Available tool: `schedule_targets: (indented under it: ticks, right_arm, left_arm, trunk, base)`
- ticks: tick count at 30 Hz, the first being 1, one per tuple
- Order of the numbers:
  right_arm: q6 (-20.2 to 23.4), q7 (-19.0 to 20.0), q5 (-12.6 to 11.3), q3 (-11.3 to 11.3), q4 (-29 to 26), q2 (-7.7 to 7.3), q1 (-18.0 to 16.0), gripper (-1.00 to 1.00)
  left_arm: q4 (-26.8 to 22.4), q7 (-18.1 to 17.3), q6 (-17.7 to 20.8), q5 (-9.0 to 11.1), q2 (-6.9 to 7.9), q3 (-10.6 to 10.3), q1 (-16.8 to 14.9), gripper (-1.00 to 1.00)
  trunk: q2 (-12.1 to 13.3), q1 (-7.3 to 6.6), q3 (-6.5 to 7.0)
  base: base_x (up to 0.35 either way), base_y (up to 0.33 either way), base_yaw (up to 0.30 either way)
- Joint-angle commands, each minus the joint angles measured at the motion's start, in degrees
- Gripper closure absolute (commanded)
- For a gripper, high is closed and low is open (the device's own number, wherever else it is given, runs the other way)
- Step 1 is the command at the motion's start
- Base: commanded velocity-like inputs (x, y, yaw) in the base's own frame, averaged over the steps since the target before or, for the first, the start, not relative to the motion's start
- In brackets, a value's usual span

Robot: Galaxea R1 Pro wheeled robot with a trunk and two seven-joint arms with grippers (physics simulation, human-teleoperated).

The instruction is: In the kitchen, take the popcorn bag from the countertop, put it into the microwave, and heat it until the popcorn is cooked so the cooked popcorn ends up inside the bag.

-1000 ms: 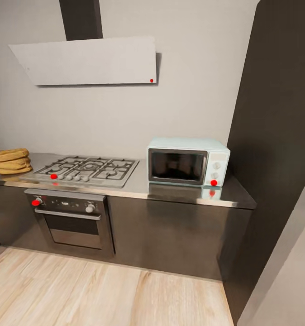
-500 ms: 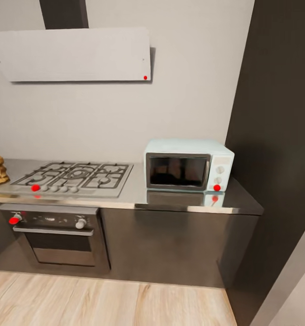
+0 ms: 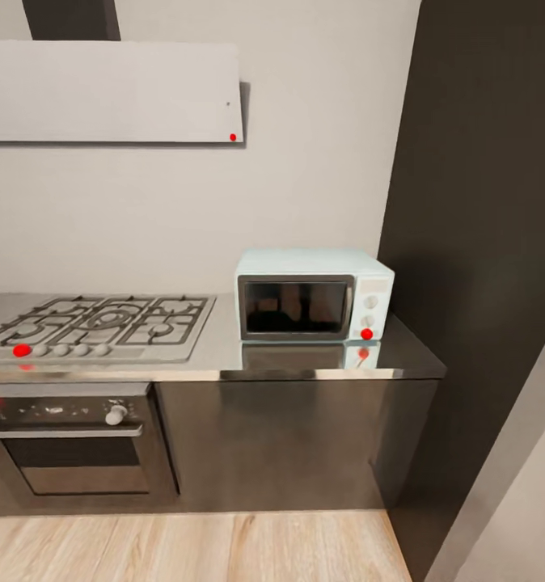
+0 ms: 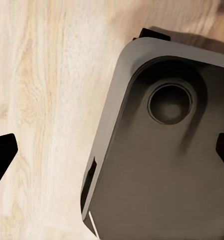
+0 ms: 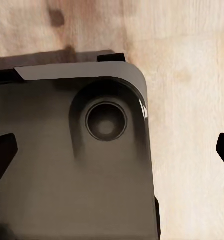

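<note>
since a second ago the camera has swung right, so the popcorn bag has slid out of the head view and the microwave (image 3: 314,297) sits nearer the middle. from the left: gas hob (image 3: 95,326), oven (image 3: 70,440) under it, then the mint-blue microwave, dark glass door shut, on the steel countertop (image 3: 224,356) beside a dark tall cabinet (image 3: 483,242). both wrist views look down on the robot's dark base (image 4: 161,165) and wood floor (image 4: 42,100); the left gripper (image 4: 112,150) and right gripper (image 5: 112,150) have their jaws spread wide, holding nothing.

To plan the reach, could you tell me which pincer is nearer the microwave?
Right, likely and barely: the microwave sits right of the head view's centre, while left pincer and right pincer hang over base and floor.
</note>
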Motion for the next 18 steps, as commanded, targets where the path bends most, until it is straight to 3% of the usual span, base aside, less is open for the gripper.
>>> schedule_targets:
  ticks: [1, 4, 5, 9, 15, 18]
  right_arm:
    - [-0.14, 0.01, -0.02, -0.31, -0.05, 0.02, 0.01, -1.00]
    - [-0.08, 0.01, 0.24, 0.05, -0.44, 0.02, 0.01, -1.00]
    - [-0.08, -0.02, 0.51, 0.35, -7.39, -0.04, 0.01, -1.00]
    - [-0.11, -0.03, 0.59, 0.41, -22.68, -0.09, 0.01, -1.00]
    - [-0.35, 0.22, 0.34, 0.41, -39.43, -0.07, 0.01, -1.00]
    - [-3.62, 0.26, 0.24, 0.91, -45.39, -0.07, 0.01, -1.00]
  left_arm:
    - [-0.01, 0.02, -0.04, 0.01, -0.01, 0.19, -0.02, -1.00]
    - [-0.01, 0.12, 0.23, 0.01, -0.09, 0.29, -0.02, -1.00]
    - [-0.01, 0.22, 0.38, 0.01, -0.30, 0.14, -0.02, -1.00]
    - [-0.01, 0.27, 0.41, 0.01, -0.30, 0.36, -0.02, -1.00]
    - [-0.01, 0.44, 0.43, 0.01, -0.29, 0.36, -0.02, -1.00]
    - [-0.01, 0.49, 0.47, 0.01, -0.29, 0.36, -0.02, -1.00]
  trunk:
    - [-0.02, 0.01, -0.05]
    - [-0.02, 0.01, -0.05]
    - [-0.02, 0.01, -0.05]
    - [-0.02, 0.01, -0.05]
    - [1.58, -0.87, 0.67]
    - [2.79, -1.53, 1.21]
  base:
    - [0.039, -0.031, -0.018]
    - [0.009, -0.007, -0.004]
    - [0.000, 0.000, 0.000]
    - [0.000, 0.000, 0.000]
    - [0.000, 0.000, 0.000]
    - [0.000, 0.000, 0.000]
